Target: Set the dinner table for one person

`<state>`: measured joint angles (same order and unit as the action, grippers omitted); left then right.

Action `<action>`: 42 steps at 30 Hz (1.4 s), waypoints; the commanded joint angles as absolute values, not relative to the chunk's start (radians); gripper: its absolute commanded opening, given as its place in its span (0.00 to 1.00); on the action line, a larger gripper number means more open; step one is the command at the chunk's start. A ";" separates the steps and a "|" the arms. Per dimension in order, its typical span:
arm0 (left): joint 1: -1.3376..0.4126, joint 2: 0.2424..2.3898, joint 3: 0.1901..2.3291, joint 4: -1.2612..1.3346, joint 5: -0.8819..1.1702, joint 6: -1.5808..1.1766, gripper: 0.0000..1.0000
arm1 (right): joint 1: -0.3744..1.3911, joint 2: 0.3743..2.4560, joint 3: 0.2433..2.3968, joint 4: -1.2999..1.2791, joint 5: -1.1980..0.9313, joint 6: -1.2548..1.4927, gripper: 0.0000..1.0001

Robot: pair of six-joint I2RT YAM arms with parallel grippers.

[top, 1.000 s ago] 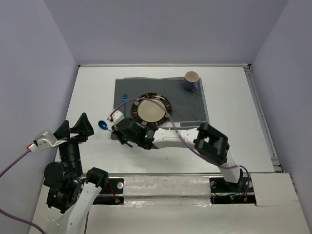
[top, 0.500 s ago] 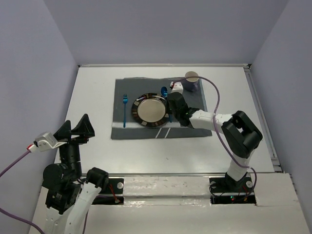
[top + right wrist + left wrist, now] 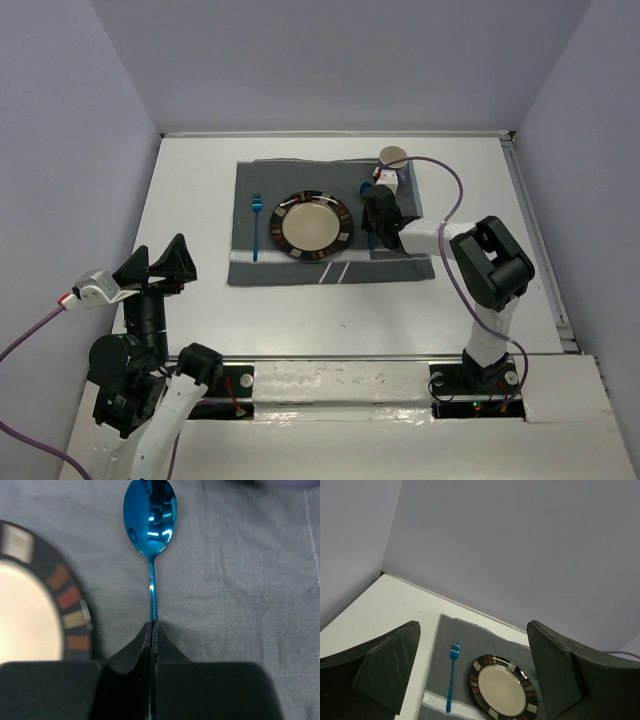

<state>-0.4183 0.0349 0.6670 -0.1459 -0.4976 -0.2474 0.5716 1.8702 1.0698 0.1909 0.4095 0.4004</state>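
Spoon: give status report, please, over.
Right gripper shut on blue spoon, right of plate, over placemat. Left gripper open, empty, over dinner table edge. Nothing in way.

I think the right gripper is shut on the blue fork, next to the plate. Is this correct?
Not quite: the right gripper is shut on the blue spoon, next to the plate. The right wrist view shows its rounded bowl, not prongs.
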 commanded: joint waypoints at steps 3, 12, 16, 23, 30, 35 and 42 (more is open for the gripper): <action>-0.422 0.052 0.658 -0.080 -0.500 -0.232 0.99 | 0.552 1.922 1.103 0.213 0.405 0.429 0.00; -0.423 0.066 0.658 -0.078 -0.499 -0.230 0.99 | 0.552 1.919 1.118 0.155 0.434 0.471 0.36; -0.423 0.069 0.658 -0.078 -0.497 -0.229 0.99 | 0.552 1.844 1.103 0.133 0.414 0.474 0.65; -0.419 0.112 0.653 -0.072 -0.440 -0.216 0.99 | 0.552 1.544 1.016 0.140 0.266 0.443 1.00; -0.373 0.336 0.687 -0.101 -0.217 -0.212 0.99 | 0.552 1.149 0.859 0.202 0.181 0.419 1.00; -0.370 0.368 0.693 -0.097 -0.149 -0.224 0.99 | 0.561 0.923 0.832 0.031 0.263 0.425 1.00; -0.368 0.353 0.680 -0.084 -0.127 -0.239 0.99 | 0.561 0.551 0.663 0.031 0.391 0.396 1.00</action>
<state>-0.3756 0.3576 0.6636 -0.1310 -0.1711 -0.2367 0.5575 0.6708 0.7105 0.0578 0.2855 0.4263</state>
